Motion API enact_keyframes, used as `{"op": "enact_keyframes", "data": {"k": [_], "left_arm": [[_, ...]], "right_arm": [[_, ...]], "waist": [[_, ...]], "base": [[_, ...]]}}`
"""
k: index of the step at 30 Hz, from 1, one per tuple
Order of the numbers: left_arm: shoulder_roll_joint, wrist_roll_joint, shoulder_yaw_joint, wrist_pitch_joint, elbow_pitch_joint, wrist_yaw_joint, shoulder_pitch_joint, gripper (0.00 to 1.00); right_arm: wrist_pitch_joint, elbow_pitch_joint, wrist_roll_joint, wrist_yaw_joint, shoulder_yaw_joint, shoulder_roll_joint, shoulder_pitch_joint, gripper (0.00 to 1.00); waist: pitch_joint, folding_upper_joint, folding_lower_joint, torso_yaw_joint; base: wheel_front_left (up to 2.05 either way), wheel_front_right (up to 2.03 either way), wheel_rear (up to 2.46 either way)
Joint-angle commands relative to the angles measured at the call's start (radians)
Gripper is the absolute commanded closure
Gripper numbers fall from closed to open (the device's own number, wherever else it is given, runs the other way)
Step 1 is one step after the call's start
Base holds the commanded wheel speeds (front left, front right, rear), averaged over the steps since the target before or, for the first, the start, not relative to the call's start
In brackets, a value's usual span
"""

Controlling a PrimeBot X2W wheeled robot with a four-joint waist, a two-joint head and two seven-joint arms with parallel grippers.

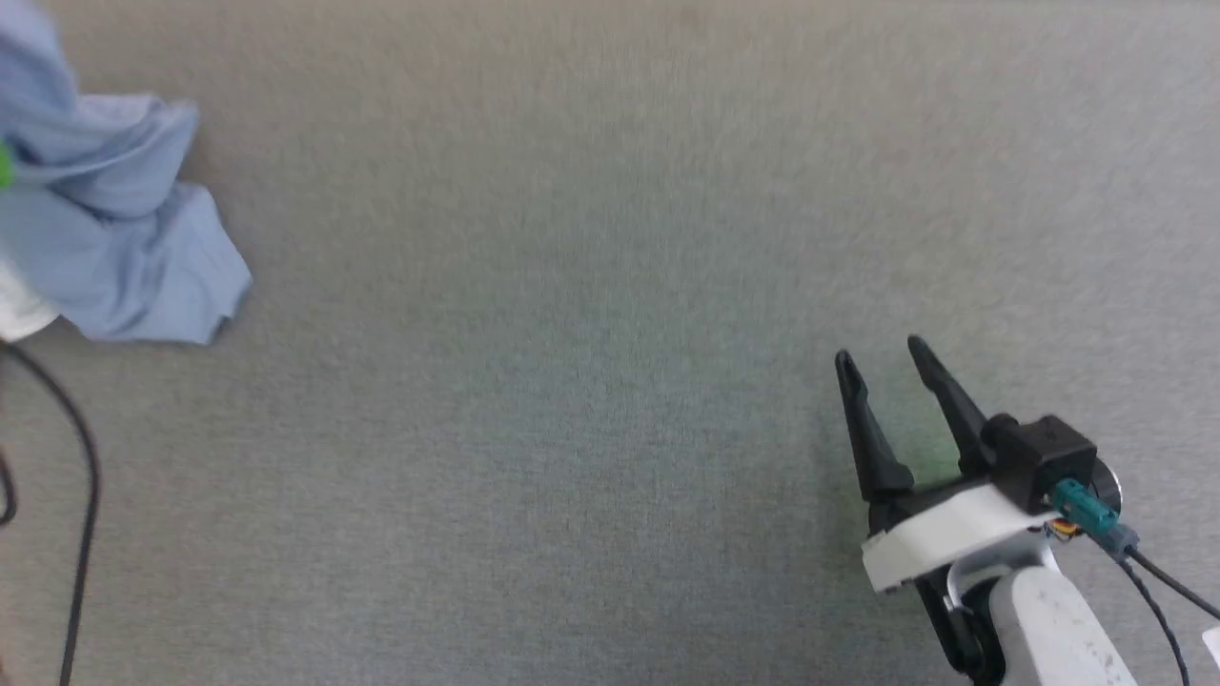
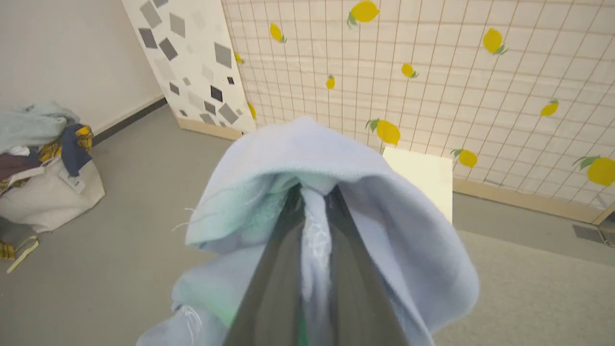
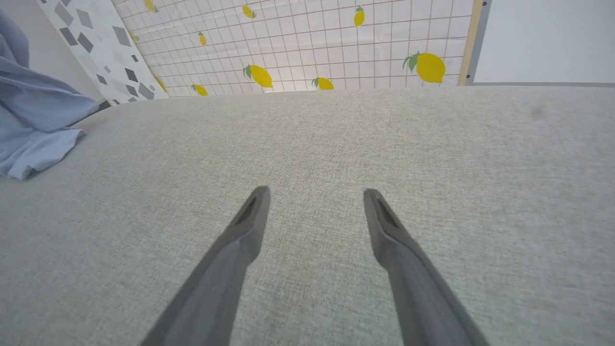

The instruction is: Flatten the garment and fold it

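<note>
The light-blue garment (image 1: 114, 219) hangs bunched from my raised left gripper at the far left edge of the head view. In the left wrist view my left gripper (image 2: 314, 197) is shut on the garment (image 2: 307, 154); the cloth drapes over both dark fingers and a strip of it is pinched between them. The same garment (image 3: 33, 115) shows at the left edge of the right wrist view. My right gripper (image 1: 882, 353) is open at the lower right, just above the bare table, far from the cloth, with nothing between its fingers (image 3: 250, 216).
A black cable (image 1: 81, 457) hangs at the lower left of the head view. Beyond the table stand a lemon-print screen (image 2: 432, 72), a pale box (image 2: 423, 178), and a bag of clothes (image 2: 43, 163) on the floor.
</note>
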Motion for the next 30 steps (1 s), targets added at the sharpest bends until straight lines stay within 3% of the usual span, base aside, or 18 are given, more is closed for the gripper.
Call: {"op": "enact_keyframes", "data": {"k": [1,7,16,23,30], "left_arm": [[-0.011,0.020,-0.028,-0.040,-0.008,-0.020,-0.045,1.00],[-0.129,0.032,-0.150,-0.148,0.001,-0.092,-0.183,1.00],[-0.347,-0.041,-0.272,-0.208,0.059,-0.173,-0.284,1.00],[-0.468,-0.113,-0.347,-0.221,0.157,-0.190,-0.152,1.00],[-0.497,-0.167,-0.462,-0.127,0.359,-0.175,0.059,1.00]], "right_arm": [[0.000,0.002,0.006,-0.002,-0.002,0.003,0.016,0.00],[0.022,-0.020,0.017,-0.002,-0.013,0.004,0.065,0.00],[0.056,-0.055,0.028,-0.002,-0.012,0.004,0.116,0.00],[0.069,-0.080,0.031,-0.002,-0.015,0.004,0.119,0.00],[0.075,-0.090,0.037,-0.002,-0.009,0.004,0.113,0.00]], "waist": [[-0.259,0.0000,0.0001,0.020],[-0.341,0.0000,0.0001,-0.021],[-0.365,0.0000,0.0001,-0.095],[-0.340,0.0000,0.0001,-0.144],[-0.310,0.0000,0.0001,-0.177]], "base": [[0.00,0.00,0.00],[0.00,0.00,0.00],[0.00,0.00,0.00],[0.00,0.00,0.00],[0.00,0.00,0.00]]}}
